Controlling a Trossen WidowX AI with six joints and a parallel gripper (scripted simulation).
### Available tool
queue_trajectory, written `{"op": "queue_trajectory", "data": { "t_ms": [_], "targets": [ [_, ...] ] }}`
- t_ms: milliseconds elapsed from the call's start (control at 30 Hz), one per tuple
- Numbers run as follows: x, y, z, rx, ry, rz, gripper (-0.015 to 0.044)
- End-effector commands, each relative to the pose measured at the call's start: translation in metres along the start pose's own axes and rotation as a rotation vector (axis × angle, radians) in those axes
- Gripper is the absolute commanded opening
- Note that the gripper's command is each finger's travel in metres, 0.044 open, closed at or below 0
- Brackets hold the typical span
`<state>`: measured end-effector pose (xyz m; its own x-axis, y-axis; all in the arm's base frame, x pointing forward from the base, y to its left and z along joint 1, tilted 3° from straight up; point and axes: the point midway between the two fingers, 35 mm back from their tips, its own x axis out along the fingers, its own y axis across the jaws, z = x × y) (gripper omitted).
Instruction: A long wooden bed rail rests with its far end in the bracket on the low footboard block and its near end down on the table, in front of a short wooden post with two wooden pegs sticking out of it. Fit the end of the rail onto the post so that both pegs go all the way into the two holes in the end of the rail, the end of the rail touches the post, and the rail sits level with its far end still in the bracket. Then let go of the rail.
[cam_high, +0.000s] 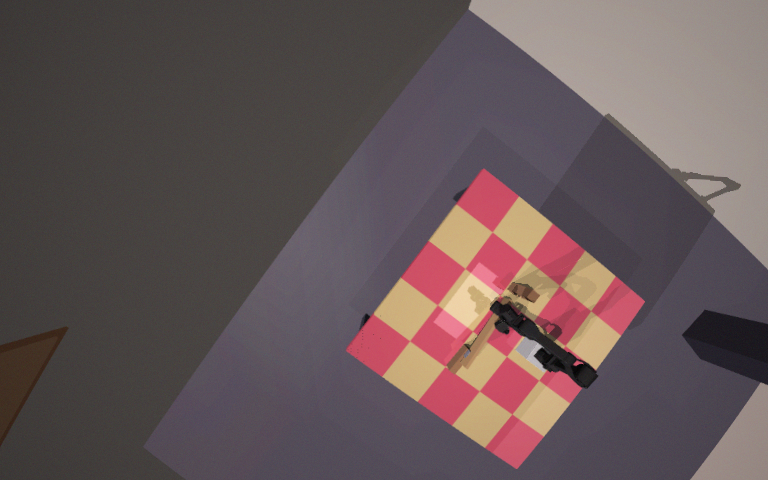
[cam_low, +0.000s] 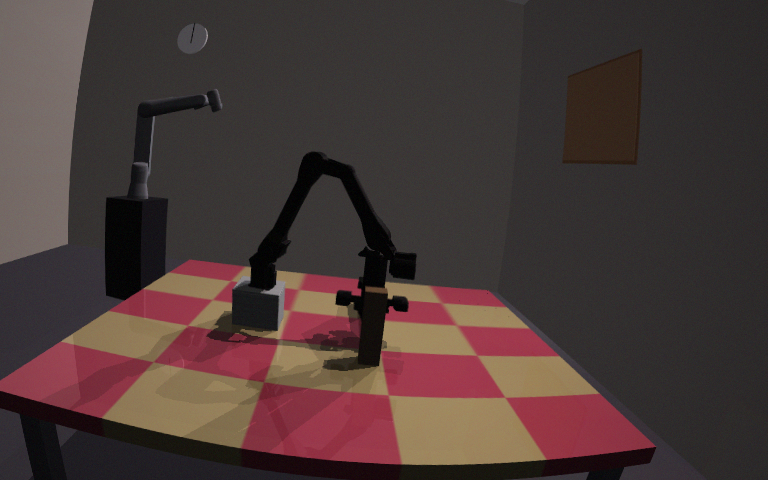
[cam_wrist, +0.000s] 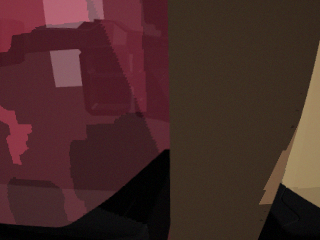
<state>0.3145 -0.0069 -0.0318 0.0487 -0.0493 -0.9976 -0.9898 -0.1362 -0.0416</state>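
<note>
Fingers clamped, arm (cam_low: 317, 169) arched.
</note>
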Motion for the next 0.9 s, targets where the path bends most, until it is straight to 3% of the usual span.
{"op": "queue_trajectory", "data": {
  "t_ms": [0,867],
  "targets": [
    [-0.001,0.0,0.0,-0.002,-0.005,0.0,0.0],
    [-0.015,-0.003,0.0,-0.002,-0.005,-0.001,0.0]
  ]
}}
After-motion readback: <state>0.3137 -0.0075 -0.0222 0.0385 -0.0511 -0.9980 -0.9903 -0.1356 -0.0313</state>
